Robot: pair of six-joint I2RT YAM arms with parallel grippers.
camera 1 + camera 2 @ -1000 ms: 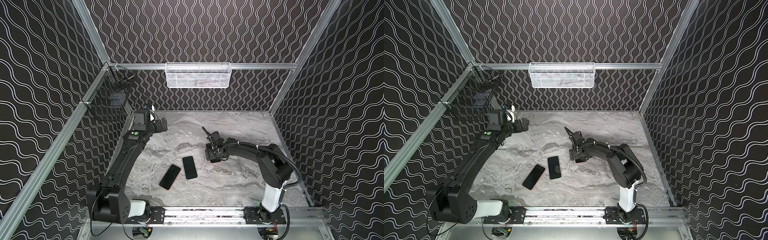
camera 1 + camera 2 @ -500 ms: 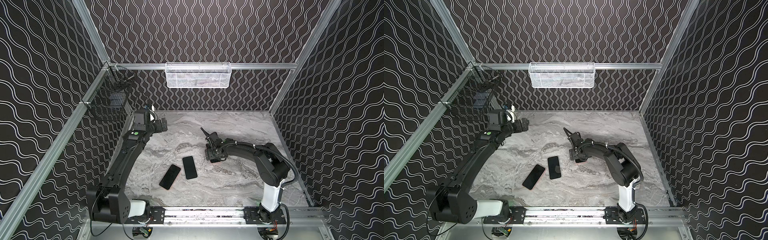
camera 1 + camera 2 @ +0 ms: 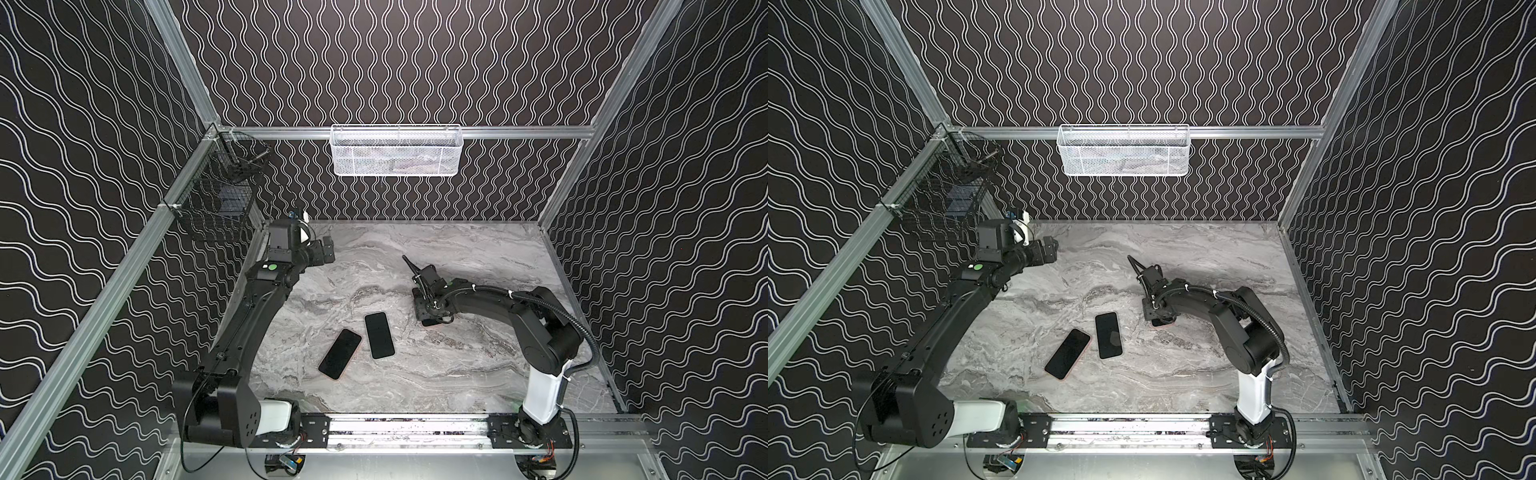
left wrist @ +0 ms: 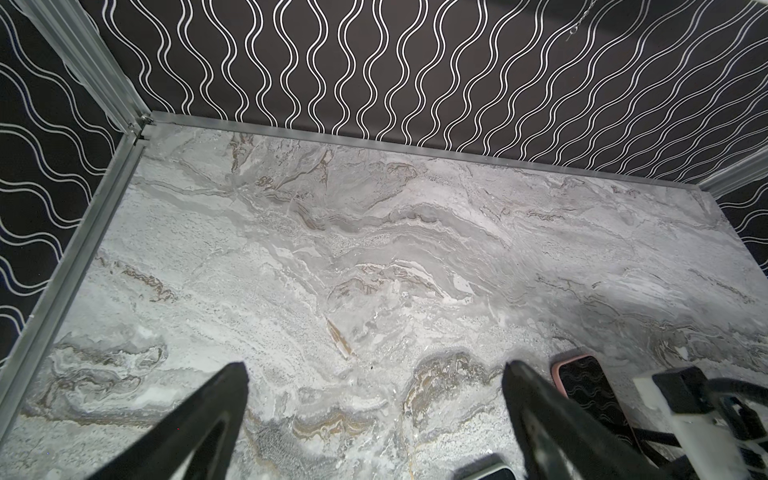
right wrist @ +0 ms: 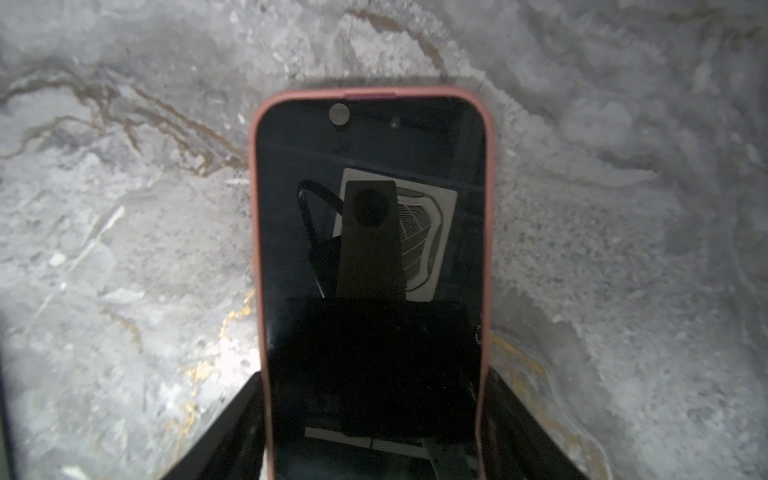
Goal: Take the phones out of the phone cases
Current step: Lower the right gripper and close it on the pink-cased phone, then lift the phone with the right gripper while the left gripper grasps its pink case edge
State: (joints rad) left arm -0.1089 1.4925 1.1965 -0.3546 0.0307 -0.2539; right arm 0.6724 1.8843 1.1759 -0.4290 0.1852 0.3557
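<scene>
- Though mostly hidden from above, plainly shown by the right wrist view: phone [image 5: 370, 249], screen up, seated in a pink case [image 5: 415, 91], flat on the grey marbled desk [image 5: 124, 249].
- Placed right of the desk's middle, beneath the right end effector [image 3: 430, 318]; in both top views only a pink sliver of case [image 3: 1160, 323] peeking out at its near edge.
- Closed on the case: one black finger [image 5: 237, 419] set against each long side, pressed to the pink rim near the phone's lower end.
- Phone not yet out: pink rim unbroken along the top and both sides of the dark screen, as far as visible.
- Left end effector [image 3: 325, 253] held up over the back left of the desk, near the left wall, well apart from every phone.
- Spread wide, gripping nothing; only bare desk between its two fingertips in the left wrist view [image 4: 376, 365].
- Two more dark phones near the desk's middle, left of the cased one, both screen up: one [image 3: 379, 335] nearly lengthwise, its neighbour [image 3: 340, 353] just beside it, slanted, with a thin orange-pink edge at the near end; not touching, a narrow strip of desk between them.
- White mesh basket [image 3: 395, 149] hung on the back rail, black wire basket [image 3: 216, 199] on the left rail.
</scene>
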